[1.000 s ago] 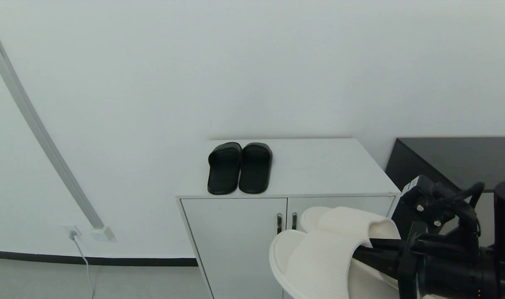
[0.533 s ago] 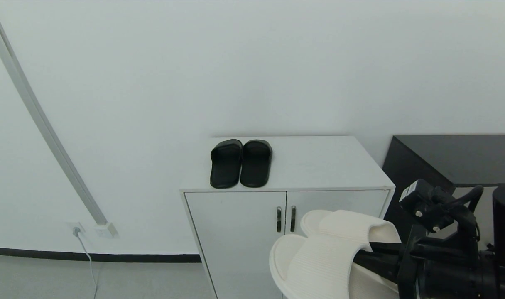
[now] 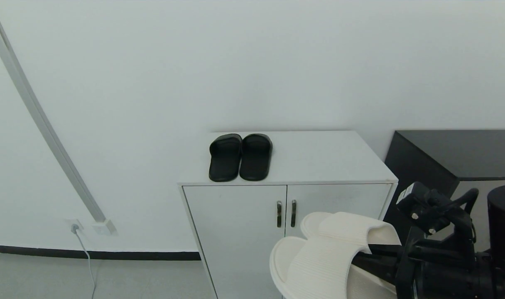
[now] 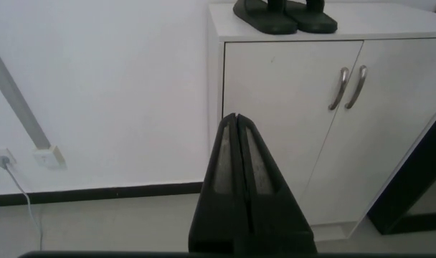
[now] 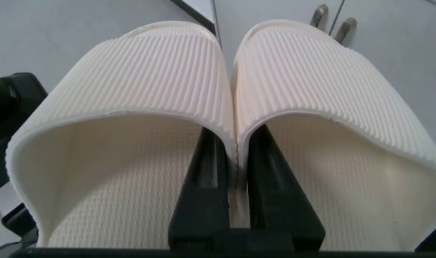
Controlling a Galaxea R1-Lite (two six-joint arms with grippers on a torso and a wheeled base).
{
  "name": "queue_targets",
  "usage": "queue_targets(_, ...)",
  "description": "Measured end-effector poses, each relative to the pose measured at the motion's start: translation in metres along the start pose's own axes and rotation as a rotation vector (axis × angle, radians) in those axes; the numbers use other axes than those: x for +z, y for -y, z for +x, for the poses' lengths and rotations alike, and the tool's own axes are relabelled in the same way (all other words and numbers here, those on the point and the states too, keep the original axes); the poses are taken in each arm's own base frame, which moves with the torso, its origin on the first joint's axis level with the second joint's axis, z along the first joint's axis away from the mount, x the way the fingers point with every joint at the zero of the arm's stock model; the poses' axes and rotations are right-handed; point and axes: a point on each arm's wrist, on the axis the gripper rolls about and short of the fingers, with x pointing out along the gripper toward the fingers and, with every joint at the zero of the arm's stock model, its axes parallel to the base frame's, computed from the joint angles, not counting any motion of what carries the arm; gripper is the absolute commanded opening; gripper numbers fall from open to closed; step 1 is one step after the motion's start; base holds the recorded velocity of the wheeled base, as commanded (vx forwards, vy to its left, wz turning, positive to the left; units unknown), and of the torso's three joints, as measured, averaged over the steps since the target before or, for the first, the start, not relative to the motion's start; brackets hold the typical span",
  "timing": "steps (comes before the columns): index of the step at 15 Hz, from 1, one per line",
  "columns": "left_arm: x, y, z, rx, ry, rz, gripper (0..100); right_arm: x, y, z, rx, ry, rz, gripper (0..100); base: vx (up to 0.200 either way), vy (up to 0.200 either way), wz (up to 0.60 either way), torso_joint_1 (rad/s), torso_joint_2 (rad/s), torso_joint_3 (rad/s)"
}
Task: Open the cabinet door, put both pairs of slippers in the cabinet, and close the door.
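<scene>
Pinching the white slippers [image 3: 325,249] by their touching straps, the right end effector [image 5: 236,147] holds this likely soft, light pair before the cabinet [image 3: 236,224]; black slippers [image 3: 240,157] lie by its top's front edge.

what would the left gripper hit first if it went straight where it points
Probably the left cabinet door, near its outer edge; the shut left gripper points at it, though depth is unclear.

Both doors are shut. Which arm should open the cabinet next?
Probably left. The left end effector is empty and faces the left cabinet door; the right end effector is clamped on the white slippers.
</scene>
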Motion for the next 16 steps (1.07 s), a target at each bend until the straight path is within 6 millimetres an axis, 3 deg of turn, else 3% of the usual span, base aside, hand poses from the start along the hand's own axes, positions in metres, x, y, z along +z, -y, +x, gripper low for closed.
queue_targets(16,0.0,0.0,0.0,0.0,0.0,0.0,0,-0.0021,0.0002,-0.0011,0.0,-0.004,0.002,0,0.0,0.0,0.0,-0.189,0.51,0.319)
